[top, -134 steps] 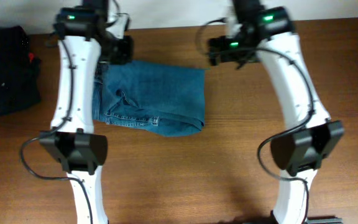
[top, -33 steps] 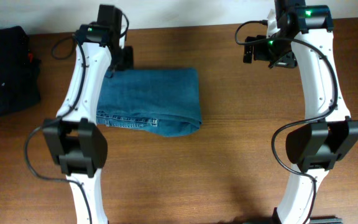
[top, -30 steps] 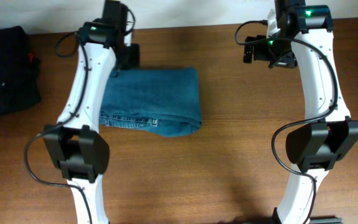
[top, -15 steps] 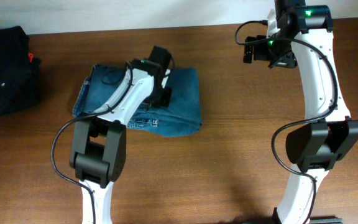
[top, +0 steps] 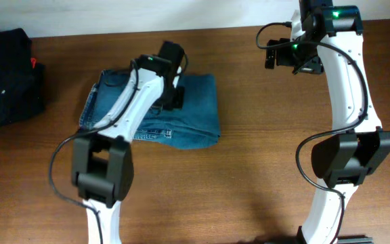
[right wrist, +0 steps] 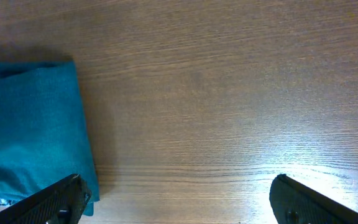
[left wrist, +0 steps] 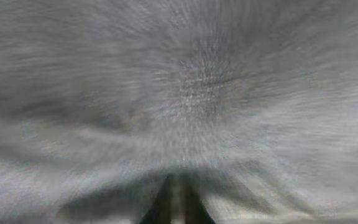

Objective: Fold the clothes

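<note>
The blue denim jeans (top: 198,115) lie folded in a block on the wooden table, with a waistband part (top: 97,102) spread out to the left. My left gripper (top: 175,91) is low over the middle of the jeans. The left wrist view is blurred and filled with denim (left wrist: 197,93). My left gripper (left wrist: 178,208) shows there only as a narrow dark wedge, its fingers close together. Whether cloth is pinched there is unclear. My right gripper (right wrist: 180,196) is open over bare wood, to the right of the jeans' edge (right wrist: 30,124). Overhead, the right gripper (top: 290,57) hangs at the back right.
A black garment pile (top: 5,74) with a small red tag (top: 35,64) lies at the back left corner. Bare wooden table (top: 249,176) stretches in front of the jeans and between the two arms.
My left arm swung from the jeans' back left corner to over their middle. The jeans now reach further left, with the waistband part showing. The right arm has moved to the right.
</note>
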Available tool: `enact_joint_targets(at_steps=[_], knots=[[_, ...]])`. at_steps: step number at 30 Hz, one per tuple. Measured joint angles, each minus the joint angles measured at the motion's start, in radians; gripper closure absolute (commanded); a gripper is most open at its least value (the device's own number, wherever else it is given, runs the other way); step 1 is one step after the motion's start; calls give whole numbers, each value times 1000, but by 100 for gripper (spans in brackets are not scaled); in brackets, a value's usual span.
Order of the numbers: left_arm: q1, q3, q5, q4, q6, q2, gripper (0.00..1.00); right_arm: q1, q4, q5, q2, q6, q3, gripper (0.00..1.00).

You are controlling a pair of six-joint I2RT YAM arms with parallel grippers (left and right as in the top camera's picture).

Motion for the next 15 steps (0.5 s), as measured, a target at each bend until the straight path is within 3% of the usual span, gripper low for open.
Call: enact_joint_targets(at_steps=[9, 15], knots=[[39, 28, 148, -150, -203, -116, 1, 0, 0, 0, 0, 0, 0, 1], [41, -19, 182, -106, -380, -116, 1, 0, 0, 0, 0, 0, 0, 1]])
